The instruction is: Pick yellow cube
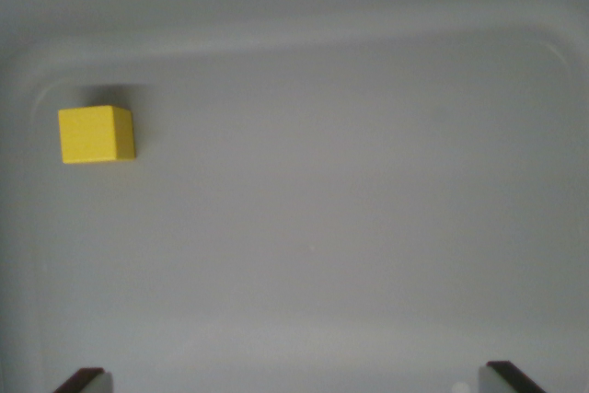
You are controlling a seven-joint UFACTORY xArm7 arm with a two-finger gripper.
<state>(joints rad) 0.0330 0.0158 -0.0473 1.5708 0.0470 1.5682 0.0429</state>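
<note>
Small yellow cube seen at nine o'clock, resting flat on grey plastic tray, near corner. Jaws spread wide at frame bottom, empty; gripper off-centre from cube, so lateral realignment judged necessary.

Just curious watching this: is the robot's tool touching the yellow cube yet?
Apart. In the wrist view the tool's two fingertips sit at the bottom edge, while the yellow cube lies far up at the view's left, with bare grey tray floor between.

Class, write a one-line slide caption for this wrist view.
Yellow cube sits at the wrist view's left in a grey tray, apart from the open end effector at the bottom edge.
</note>
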